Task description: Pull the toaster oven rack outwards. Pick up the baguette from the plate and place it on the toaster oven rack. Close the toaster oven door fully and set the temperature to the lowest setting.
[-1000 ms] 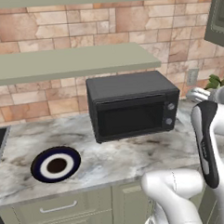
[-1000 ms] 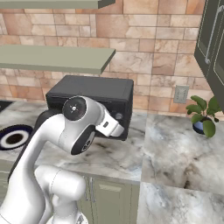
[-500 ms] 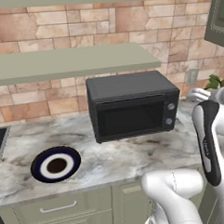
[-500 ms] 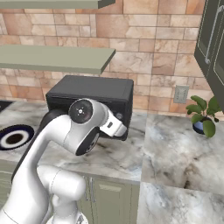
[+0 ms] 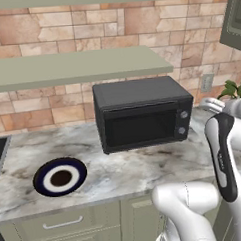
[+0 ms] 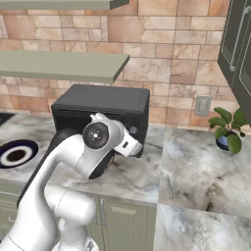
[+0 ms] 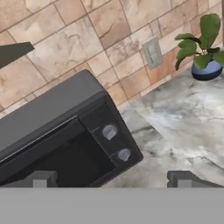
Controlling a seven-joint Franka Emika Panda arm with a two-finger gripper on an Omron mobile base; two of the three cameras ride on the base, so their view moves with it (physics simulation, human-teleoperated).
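The white arm rose along the lower right of the left base view and the lower left of the right base view, folded high in front of the counter. In the hand view the gripper (image 7: 111,178) looked down at the right end of the oven, and its two dark fingertips (image 7: 40,178) stood far apart at the bottom edge, one at the lower left and one at the lower right, with nothing between them; the jaws were wide and held nothing.

Nearest on the marble counter (image 5: 145,171), toward the lower left of the left base view, lay the plate (image 5: 60,176), dark navy with a white ring and a brown centre. In the right base view the plate (image 6: 17,153) sat at the left edge. No bread could be made out on it.

Behind it, near the middle of the left base view, stood the toaster oven (image 5: 142,111), dark and boxy, close to the wall. The toaster oven door (image 5: 140,126) stood upright and shut, its window dark, so the rack inside could not be told. Two round knobs (image 7: 110,131) sat one above the other on the right-hand panel.

Farther back, a pale green shelf (image 5: 79,67) ran along the brick-tiled wall above the oven. At the upper right of the hand view a wall outlet (image 7: 153,51) and a potted plant (image 7: 202,48) in a blue pot stood beyond the oven's right side.
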